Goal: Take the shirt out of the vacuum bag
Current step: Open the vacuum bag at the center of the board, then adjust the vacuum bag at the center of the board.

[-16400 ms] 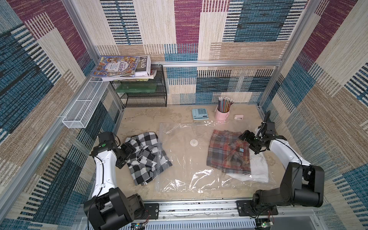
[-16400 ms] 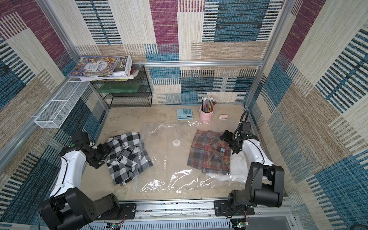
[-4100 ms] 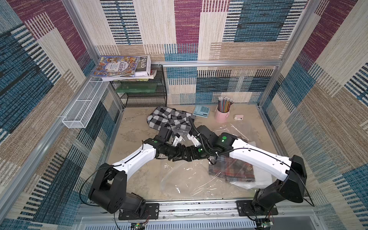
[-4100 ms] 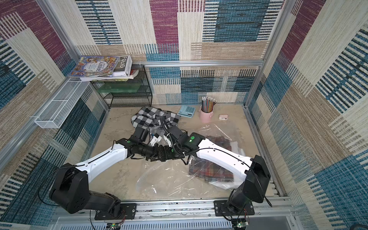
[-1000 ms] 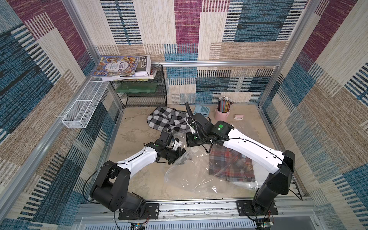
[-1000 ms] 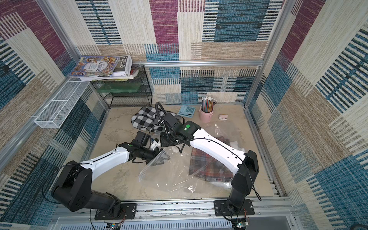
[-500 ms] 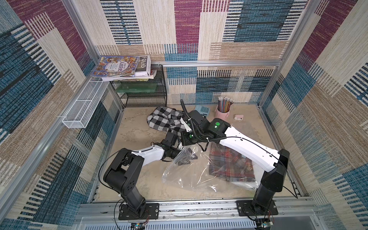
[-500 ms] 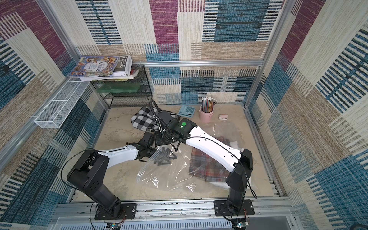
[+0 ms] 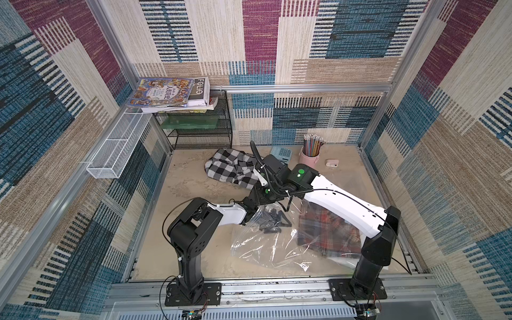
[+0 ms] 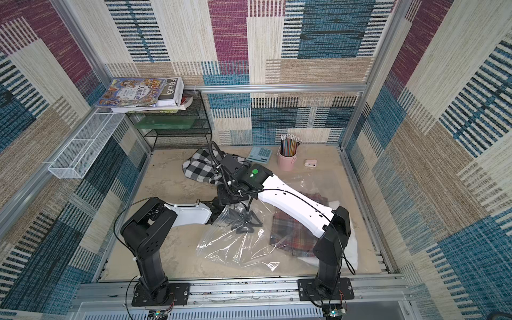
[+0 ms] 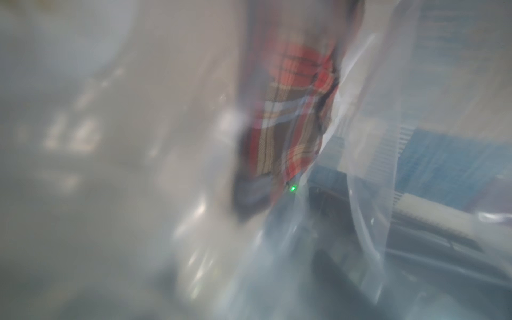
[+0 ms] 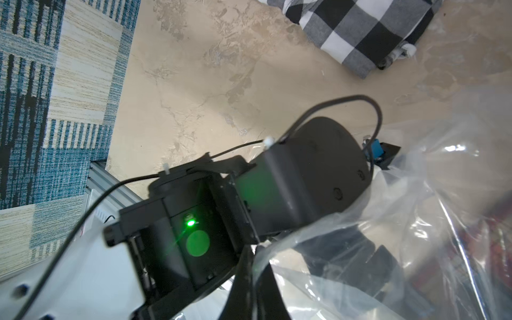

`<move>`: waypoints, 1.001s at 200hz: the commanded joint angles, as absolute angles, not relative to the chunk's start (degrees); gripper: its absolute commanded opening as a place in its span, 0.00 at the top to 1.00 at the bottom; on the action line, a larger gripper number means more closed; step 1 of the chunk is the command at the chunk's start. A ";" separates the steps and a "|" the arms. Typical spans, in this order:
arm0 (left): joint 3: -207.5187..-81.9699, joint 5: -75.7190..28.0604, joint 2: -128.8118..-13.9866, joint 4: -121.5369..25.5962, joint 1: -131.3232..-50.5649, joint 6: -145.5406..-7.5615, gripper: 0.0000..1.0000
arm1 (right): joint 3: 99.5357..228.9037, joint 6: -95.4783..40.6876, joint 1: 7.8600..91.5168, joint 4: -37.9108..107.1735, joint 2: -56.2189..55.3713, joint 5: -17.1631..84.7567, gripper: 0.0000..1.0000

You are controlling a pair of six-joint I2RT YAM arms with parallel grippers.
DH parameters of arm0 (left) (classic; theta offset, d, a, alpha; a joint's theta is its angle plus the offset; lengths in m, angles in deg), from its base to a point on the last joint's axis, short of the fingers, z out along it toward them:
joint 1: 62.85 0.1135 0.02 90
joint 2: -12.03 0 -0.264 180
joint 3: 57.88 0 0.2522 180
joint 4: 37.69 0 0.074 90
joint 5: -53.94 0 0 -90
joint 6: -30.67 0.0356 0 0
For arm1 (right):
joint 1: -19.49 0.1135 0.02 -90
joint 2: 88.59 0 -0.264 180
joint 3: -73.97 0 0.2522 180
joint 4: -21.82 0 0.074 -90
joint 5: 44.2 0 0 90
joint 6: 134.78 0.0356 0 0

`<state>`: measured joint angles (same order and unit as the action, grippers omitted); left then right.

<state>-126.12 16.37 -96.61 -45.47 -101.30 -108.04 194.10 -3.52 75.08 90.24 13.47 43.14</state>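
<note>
The vacuum bag [image 9: 266, 246] [image 10: 235, 246] lies crumpled and clear at the front middle of the floor. My right gripper [image 12: 253, 257] [image 9: 259, 203] is shut on its raised mouth edge. My left gripper [image 9: 275, 221] [image 10: 246, 221] reaches inside that mouth, its dark fingers standing open behind the plastic and holding nothing. A red plaid shirt [image 9: 327, 230] [image 10: 293, 232] [image 11: 291, 110] lies to the right of it and shows through the plastic; whether it is inside the bag I cannot tell. A black-and-white checked shirt [image 9: 230, 169] [image 12: 360, 27] lies outside the bag at the back.
A black wire rack [image 9: 199, 130] topped with books stands at the back left, beside a white mesh basket [image 9: 116, 149] on the wall. A calculator [image 9: 281, 152], a pink pencil cup [image 9: 310, 155] and a small pink case [image 9: 331, 163] line the back. White fabric [image 9: 343, 259] lies under the plaid shirt.
My left arm has reached toward the middle and its gripper has gone from beside the bag into its mouth. The right gripper has moved leftward and shut on the bag's edge.
</note>
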 commanded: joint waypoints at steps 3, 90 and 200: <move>-128.58 15.34 -98.66 -45.91 -103.02 -111.57 0.23 | 194.69 -3.30 75.46 80.89 13.10 37.23 1.00; -125.17 9.67 -96.96 -51.45 -99.36 -109.70 0.41 | 193.04 -6.32 71.43 78.43 14.10 31.14 1.00; -114.72 6.83 -89.66 -53.13 -90.79 -107.21 0.50 | 219.10 -14.55 71.53 87.86 32.47 18.81 0.83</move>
<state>-116.09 10.73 -89.29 -49.28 -90.94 -107.69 220.65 -13.03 71.54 89.51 34.19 21.74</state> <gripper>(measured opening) 0.496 0.060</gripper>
